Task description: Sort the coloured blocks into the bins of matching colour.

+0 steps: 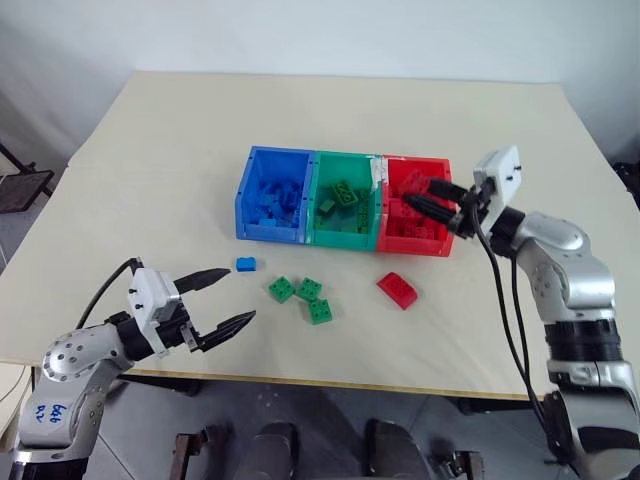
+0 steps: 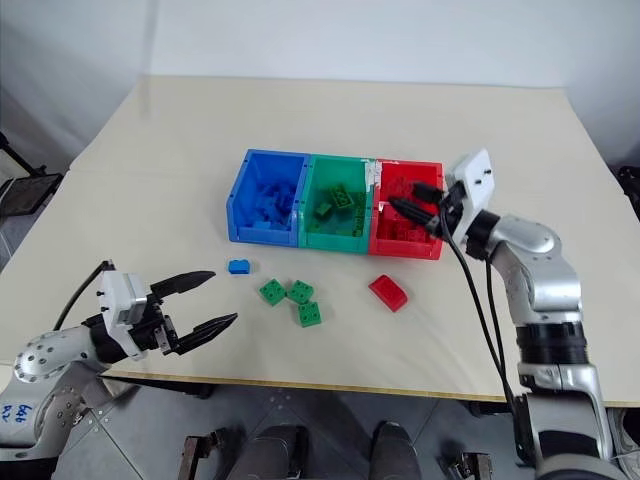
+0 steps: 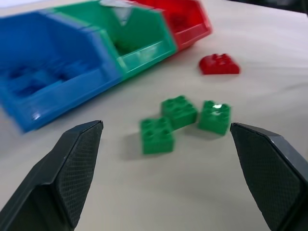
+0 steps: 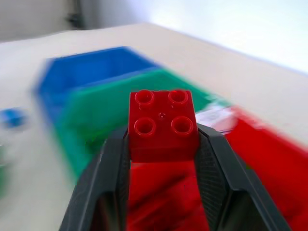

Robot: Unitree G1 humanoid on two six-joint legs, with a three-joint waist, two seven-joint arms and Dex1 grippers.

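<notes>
Left eye view: a large beige table (image 1: 150,180) fills the scene, set against pale grey-white walls, with grey floor below its near edge and a dark wire rack (image 1: 22,185) off its left side. Near mid-table sit the bins (image 1: 345,232), three joined boxes in a row running left to right: blue, green, red, each already holding bricks of its own colour. On the bare top in front of them lie loose blocks: a red curved-top brick (image 1: 398,289) before the red bin, its long axis slanted relative to the row; three green square bricks (image 1: 300,294) clustered close together before the green bin, studs up; one small blue brick (image 1: 246,264) just in front of the blue bin's corner. The right gripper (image 4: 163,144) hangs over the red bin at the row's right end, pointing left, its fingers clamped on a red four-stud block (image 4: 163,125), studs facing the wrist camera. The left gripper (image 1: 222,298) hovers low near the table's front-left edge, jaws spread wide and empty, pointing toward the green bricks.
</notes>
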